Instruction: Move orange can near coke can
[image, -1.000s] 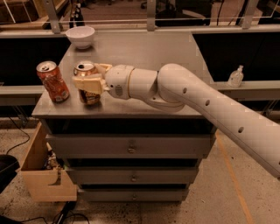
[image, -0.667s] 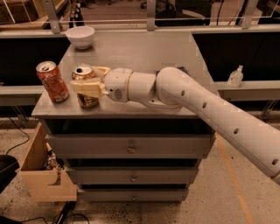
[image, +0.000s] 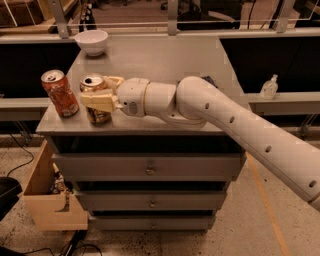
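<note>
— What are the fingers (image: 100, 101) doing?
— Opening around the orange can (image: 98, 115), one tan pad across its front, the other behind it.
— Where's the gripper (image: 96, 91)?
— Near the front edge of the cabinet top (image: 165, 60).
— And the can?
— Upright, just beside the coke can (image: 60, 93), a small gap between them. A white bowl (image: 91, 41) stands at the back.

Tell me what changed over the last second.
The gripper, closed on the orange can at first and now opening, slid it a little left toward the coke can, narrowing the gap between them. The coke can and the white bowl stayed put on the table.
</note>
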